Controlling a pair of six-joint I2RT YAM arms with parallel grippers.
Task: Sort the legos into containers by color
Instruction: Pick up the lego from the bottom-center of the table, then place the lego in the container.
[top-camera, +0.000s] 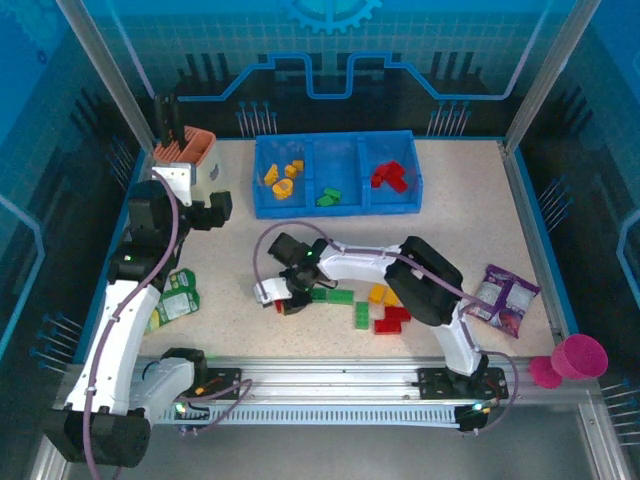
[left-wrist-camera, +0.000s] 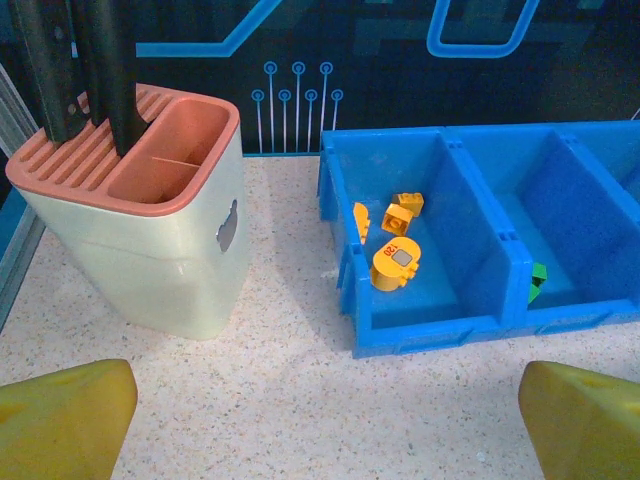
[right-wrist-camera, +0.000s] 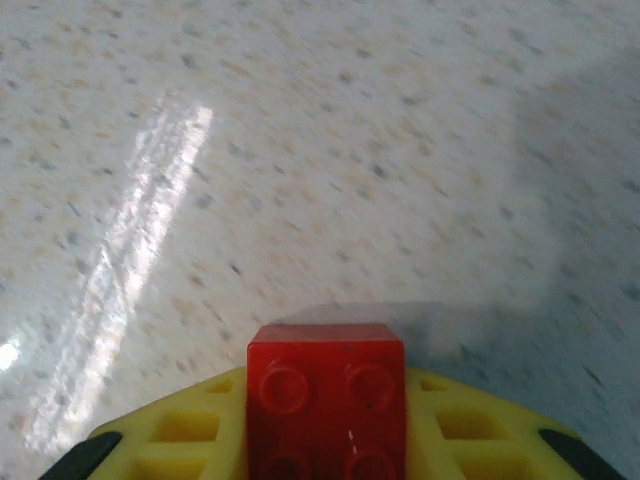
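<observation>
A small red plastic brick (right-wrist-camera: 327, 400) is pinched between the yellow fingers (right-wrist-camera: 140, 450) of the right gripper (top-camera: 288, 303). The gripper is closed tight on it, low over the speckled table (top-camera: 460, 240), near the middle. The left gripper (left-wrist-camera: 320, 430) is held wide open with nothing in it, its two yellow fingertips (left-wrist-camera: 62, 418) far apart. It is just left of the bright blue plastic tray of three joined bins (top-camera: 350, 209) and near the tall cream holder with an orange rim (left-wrist-camera: 150, 250). Yellow-orange bricks (left-wrist-camera: 395, 250) are seen in the left bin, green bricks (top-camera: 328, 197) in the middle bin and red bricks (top-camera: 388, 178) in the right bin. Loose green, yellow and red bricks (top-camera: 378, 293) are spread on the table just right of the held brick. Open table is seen between them and the tray. A purple snack packet (top-camera: 505, 297) is seen near the right edge, a green packet (top-camera: 175, 300) near the left edge, and a pink cup (top-camera: 580, 355) by the near right corner.
</observation>
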